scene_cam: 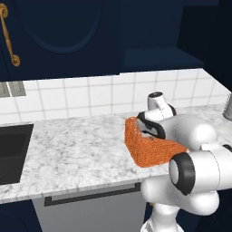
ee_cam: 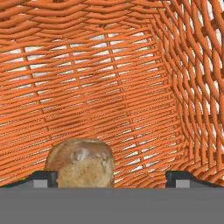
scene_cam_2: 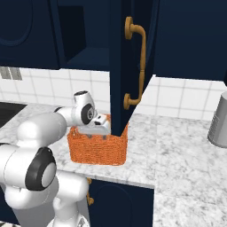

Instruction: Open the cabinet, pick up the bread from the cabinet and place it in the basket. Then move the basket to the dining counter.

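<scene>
Hand down inside orange woven-mesh basket (scene_cam_2: 97, 150) on speckled marble worktop (scene_cam: 72, 145).

Open dark navy cabinet door (scene_cam_2: 126, 66) with brass handle (scene_cam_2: 137, 66) hanging just over basket's right end; black sink (scene_cam: 11, 152) to the left, grey metal canister (scene_cam_2: 219, 119) far right. Two-finger gripper (ee_cam: 112, 177) spread wide, gripping nothing. Round, golden-brown crusty bread (ee_cam: 80, 162) lying on basket floor by left fingertip (ee_cam: 43, 178).

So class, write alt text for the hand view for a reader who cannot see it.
A brown bread roll lies on the floor of the orange woven basket, between the open gripper's two dark fingertips. The basket's mesh walls curve up around it.
</scene>
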### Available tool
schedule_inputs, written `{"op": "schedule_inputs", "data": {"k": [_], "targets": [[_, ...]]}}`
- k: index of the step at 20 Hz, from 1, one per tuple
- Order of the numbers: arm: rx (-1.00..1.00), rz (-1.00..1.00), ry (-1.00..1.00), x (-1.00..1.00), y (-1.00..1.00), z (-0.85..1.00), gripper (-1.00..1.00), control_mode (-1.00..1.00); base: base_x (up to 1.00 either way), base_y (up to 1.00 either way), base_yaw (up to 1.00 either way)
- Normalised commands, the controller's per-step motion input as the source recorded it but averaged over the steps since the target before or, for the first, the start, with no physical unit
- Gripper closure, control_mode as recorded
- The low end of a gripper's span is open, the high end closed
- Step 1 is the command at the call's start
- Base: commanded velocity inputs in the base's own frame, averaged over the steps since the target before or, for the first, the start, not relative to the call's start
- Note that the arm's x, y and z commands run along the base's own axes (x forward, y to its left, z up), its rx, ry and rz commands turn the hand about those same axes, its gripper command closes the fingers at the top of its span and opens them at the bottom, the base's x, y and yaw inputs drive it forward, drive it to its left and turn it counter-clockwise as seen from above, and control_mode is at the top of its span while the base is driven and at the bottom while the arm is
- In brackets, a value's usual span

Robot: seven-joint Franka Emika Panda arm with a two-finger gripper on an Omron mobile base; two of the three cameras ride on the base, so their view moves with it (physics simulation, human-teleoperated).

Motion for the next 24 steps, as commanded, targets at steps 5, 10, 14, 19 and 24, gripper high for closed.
{"op": "schedule_inputs", "data": {"k": [5, 10, 14, 19, 24], "targets": [[0.0, -0.06, -0.02, -0.03, -0.16, 0.3, -1.0, -1.0, 0.0, 0.0, 0.0], [0.0, -0.3, -0.13, -0.18, -0.12, 0.57, -1.0, -1.0, 0.0, 0.0, 0.0], [0.0, -0.31, -0.16, -0.12, -0.37, 0.08, -1.0, -1.0, 0.0, 0.0, 0.0], [0.1, -0.21, 0.02, 0.0, -0.49, 0.02, -1.0, -1.0, 0.0, 0.0, 0.0], [0.16, -0.08, 0.0, -0.04, -0.44, 0.03, -1.0, -1.0, 0.0, 0.0, 0.0]]}}
